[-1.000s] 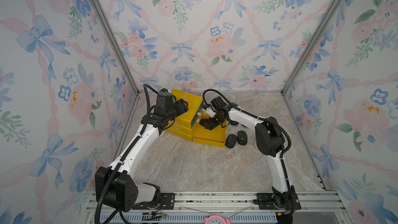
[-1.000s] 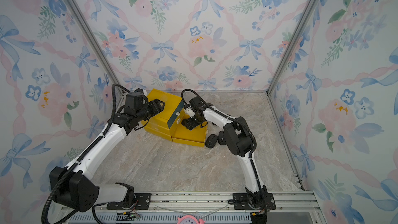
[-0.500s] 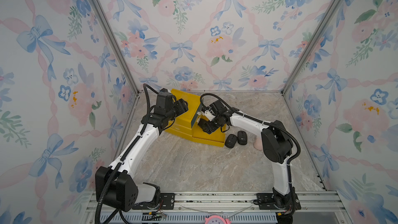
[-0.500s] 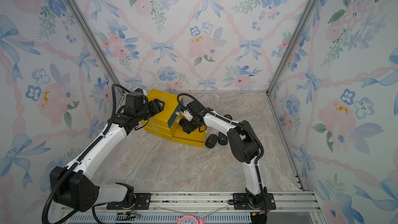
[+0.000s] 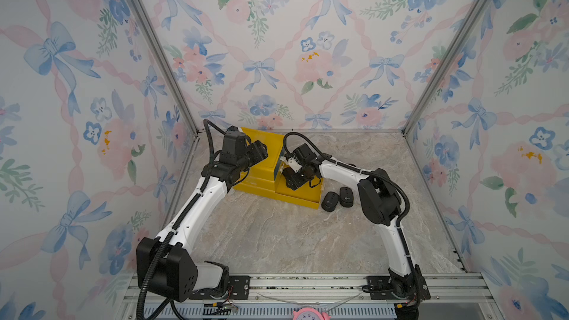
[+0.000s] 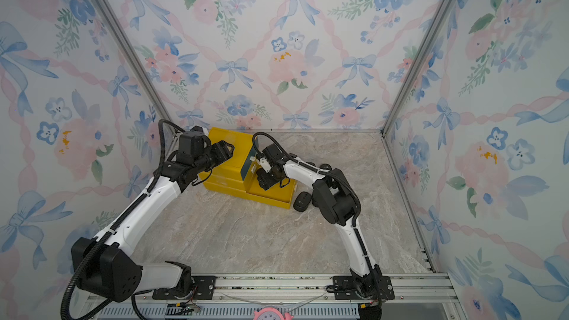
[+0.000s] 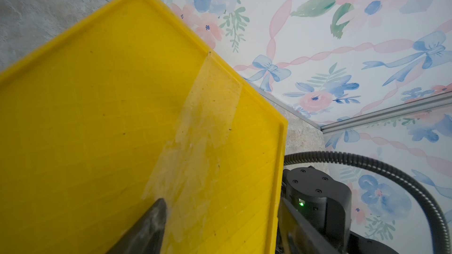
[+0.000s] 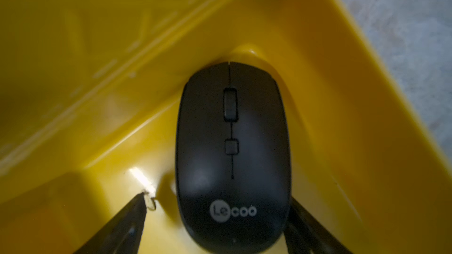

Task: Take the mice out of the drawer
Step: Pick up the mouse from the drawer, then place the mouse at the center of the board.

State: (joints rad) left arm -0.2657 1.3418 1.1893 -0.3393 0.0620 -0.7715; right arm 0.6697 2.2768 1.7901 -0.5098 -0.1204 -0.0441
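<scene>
A black mouse (image 8: 232, 157) lies flat in the open yellow drawer (image 8: 342, 142), nose tucked into a corner. Its tail end sits between the spread fingers of the right gripper (image 8: 217, 199), which straddles it unclamped, with one finger clear of it and the other just beside its flank. In a top view, a second mouse (image 5: 330, 201) and a third mouse (image 5: 346, 197) lie side by side on the table (image 5: 277, 235) at 3 o'clock from the drawer, while at 10 o'clock the left gripper (image 5: 258, 152) sits over the yellow cabinet (image 7: 110, 106), jaws apart and holding nothing.
</scene>
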